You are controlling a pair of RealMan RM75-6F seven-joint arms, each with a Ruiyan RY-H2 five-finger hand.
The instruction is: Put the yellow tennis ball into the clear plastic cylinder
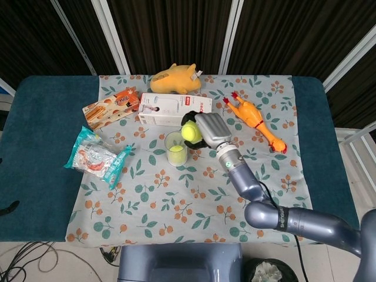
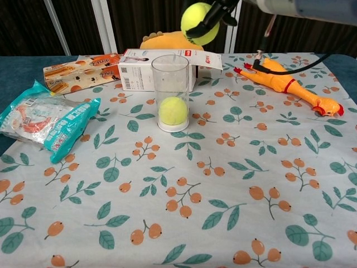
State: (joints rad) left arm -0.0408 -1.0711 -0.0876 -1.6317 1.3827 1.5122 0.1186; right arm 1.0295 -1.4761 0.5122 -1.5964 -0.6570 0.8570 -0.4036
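My right hand (image 1: pixel 207 129) (image 2: pixel 218 11) holds a yellow tennis ball (image 1: pixel 189 133) (image 2: pixel 199 23) in the air, a little to the right of and above the rim of the clear plastic cylinder (image 1: pixel 175 148) (image 2: pixel 170 92). The cylinder stands upright on the floral cloth with another yellow tennis ball (image 1: pixel 175 156) (image 2: pixel 173 110) resting at its bottom. My left hand just shows at the left edge of the head view.
A white carton (image 1: pixel 174 109) (image 2: pixel 167 69) lies just behind the cylinder, with a yellow plush toy (image 1: pixel 175 79) (image 2: pixel 172 40) beyond it. A rubber chicken (image 1: pixel 256 121) (image 2: pixel 288 85) lies to the right. A snack box (image 1: pixel 110 107) and a teal packet (image 1: pixel 96 155) (image 2: pixel 46 119) lie to the left.
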